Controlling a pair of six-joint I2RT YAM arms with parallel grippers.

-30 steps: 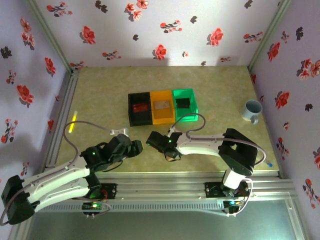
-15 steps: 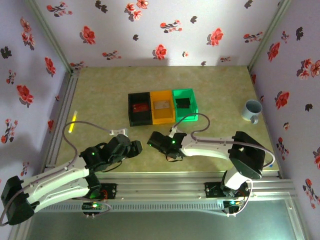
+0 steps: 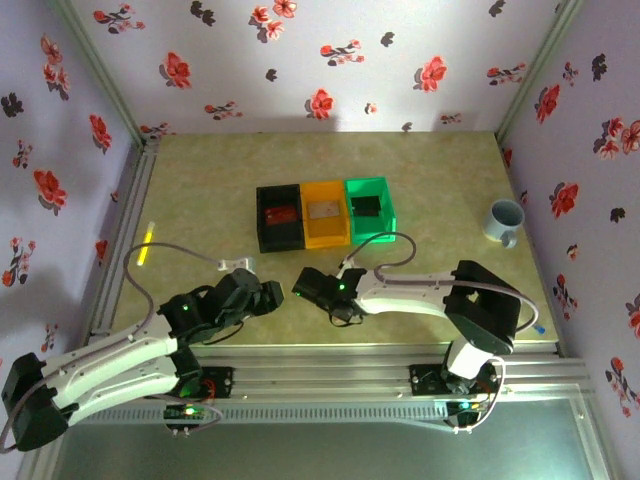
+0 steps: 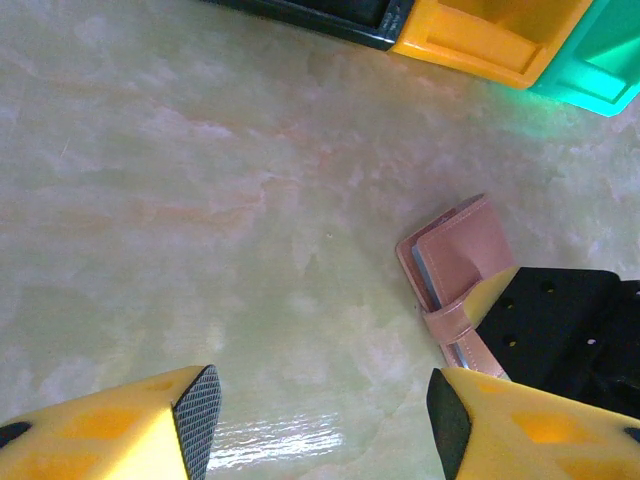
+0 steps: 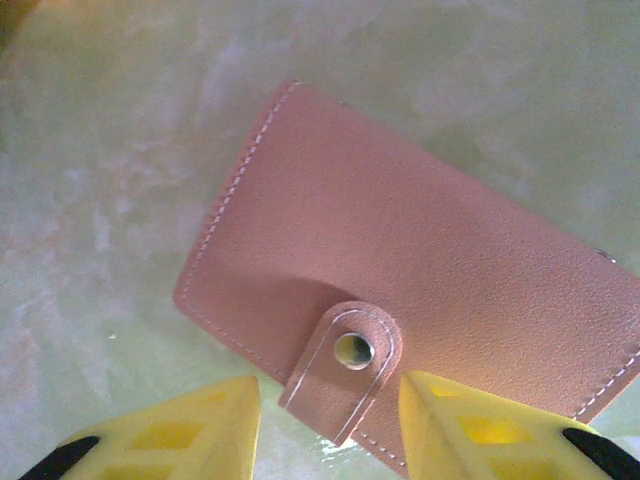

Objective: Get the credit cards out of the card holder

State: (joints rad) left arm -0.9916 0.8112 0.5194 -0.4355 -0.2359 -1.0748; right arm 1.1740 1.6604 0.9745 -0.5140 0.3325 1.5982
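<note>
The card holder is seen flat and snapped shut on the table, under the open right fingers, one each side of its snap tab. Its long side is slanted across them. The open left fingers are farther off.

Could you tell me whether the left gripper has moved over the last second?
No. The left gripper stays put, just as far from the black bin.

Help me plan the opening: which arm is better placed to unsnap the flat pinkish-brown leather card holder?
Right: right gripper hangs open over the pinkish-brown card holder, fingers flanking its snap tab; left gripper sits aside.
</note>
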